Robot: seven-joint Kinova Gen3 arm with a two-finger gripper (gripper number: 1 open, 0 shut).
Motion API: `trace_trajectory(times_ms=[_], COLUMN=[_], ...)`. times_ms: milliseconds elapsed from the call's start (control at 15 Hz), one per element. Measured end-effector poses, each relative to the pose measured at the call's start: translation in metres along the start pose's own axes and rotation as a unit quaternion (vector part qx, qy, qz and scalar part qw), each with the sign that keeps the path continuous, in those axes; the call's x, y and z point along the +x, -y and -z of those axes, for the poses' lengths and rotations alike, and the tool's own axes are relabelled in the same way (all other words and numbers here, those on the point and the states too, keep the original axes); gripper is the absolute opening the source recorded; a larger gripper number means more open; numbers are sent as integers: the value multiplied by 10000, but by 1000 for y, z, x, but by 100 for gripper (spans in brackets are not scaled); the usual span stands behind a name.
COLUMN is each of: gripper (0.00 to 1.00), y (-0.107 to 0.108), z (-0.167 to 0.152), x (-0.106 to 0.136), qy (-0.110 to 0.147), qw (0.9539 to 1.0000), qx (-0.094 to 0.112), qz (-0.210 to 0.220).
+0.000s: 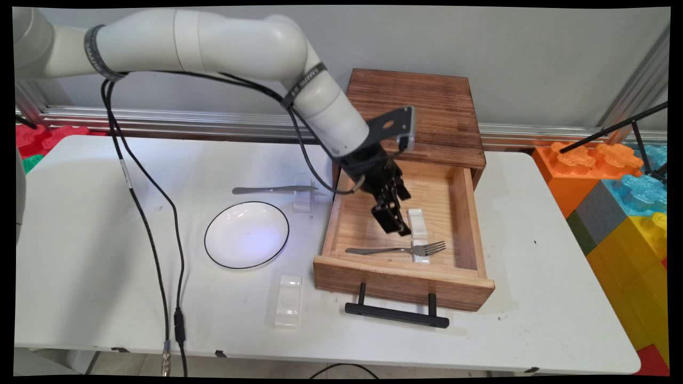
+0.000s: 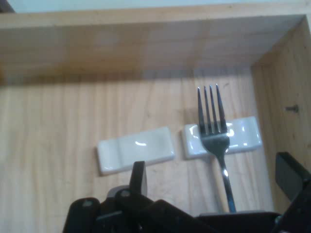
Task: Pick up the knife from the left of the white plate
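On the white counter [image 1: 106, 298] the wooden drawer [image 1: 341, 272] stands pulled out, and the pincer [image 1: 397, 226] hangs inside it, fingers spread, holding nothing. Just below its tips the fork [image 1: 397, 249] lies crosswise, tines toward the drawer's right wall, resting on a white rest [image 1: 420, 252]; a second rest [image 1: 417, 223] lies beside the pincer.

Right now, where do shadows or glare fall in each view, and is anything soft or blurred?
Main view: sharp; the pulled-out wooden drawer casts a soft shadow on the white table, and the white black-rimmed plate carries a pale sheen. Hand view: slightly soft; small highlights on two white ceramic rests, a dull shine on the metal fork, and shadow along the drawer's far wall.
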Motion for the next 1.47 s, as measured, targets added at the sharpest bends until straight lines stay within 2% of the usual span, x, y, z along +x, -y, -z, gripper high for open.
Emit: trace_trajectory(times_ms=[400, 733, 1133, 1467], gripper=[100, 100, 100, 100], y=[15, 35, 67, 93], z=[48, 105, 167, 191], x=[6, -17, -82, -136], qy=[-19, 17, 104, 254], qw=[9996, 9987, 9975, 9970], qx=[218, 451, 694, 723], qz=[-195, -217, -124, -89])
